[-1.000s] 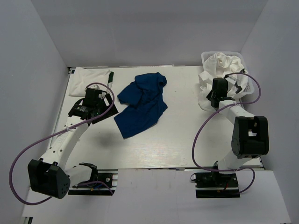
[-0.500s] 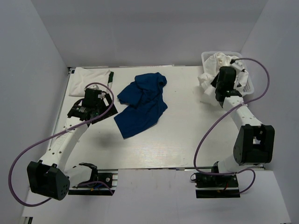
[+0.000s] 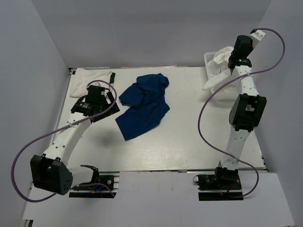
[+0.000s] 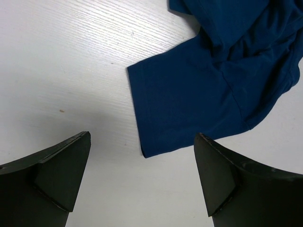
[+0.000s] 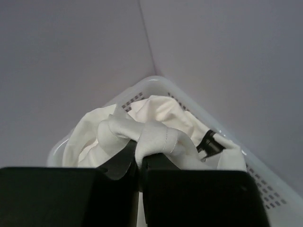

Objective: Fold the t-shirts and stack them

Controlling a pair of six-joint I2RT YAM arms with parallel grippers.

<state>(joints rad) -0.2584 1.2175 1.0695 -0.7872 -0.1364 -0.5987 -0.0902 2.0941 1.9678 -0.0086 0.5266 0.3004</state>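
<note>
Well, the table [image 3: 180, 137] is white with thin wood lines in it. Pale grey walls [image 3: 142, 28] stand around it on three sides.

At the far left corner a folded white t-shirt [image 3: 92, 75] lies flat on the table.

The left arm starts at the near left edge and bends forward over the table. A purple cable [image 3: 19, 161] loops beside it. The left gripper [image 4: 143, 136] hangs over bare table with its jaws wide apart and nothing between them. It is just left of the blue t-shirt [image 4: 199, 90]. In the left wrist view one blue sleeve lies flat, right in front of the two black fingers [image 4: 61, 170].

The blue t-shirt [image 3: 144, 106] sits in the middle of the table, all bunched up and not folded. It does not touch either arm.

At the far right corner stands a white plastic basket [image 5: 270, 191] with little holes in its wall. More white cloth is piled inside it.

The right arm stands tall and nearly straight, reaching up high over the basket. The right gripper [image 5: 140, 163] has its jaws pressed together on a fold of a white t-shirt [image 5: 151, 137]. From the top view, this white t-shirt [image 3: 218, 61] hangs down from the gripper, and its low end trails to the basket's left side.
</note>
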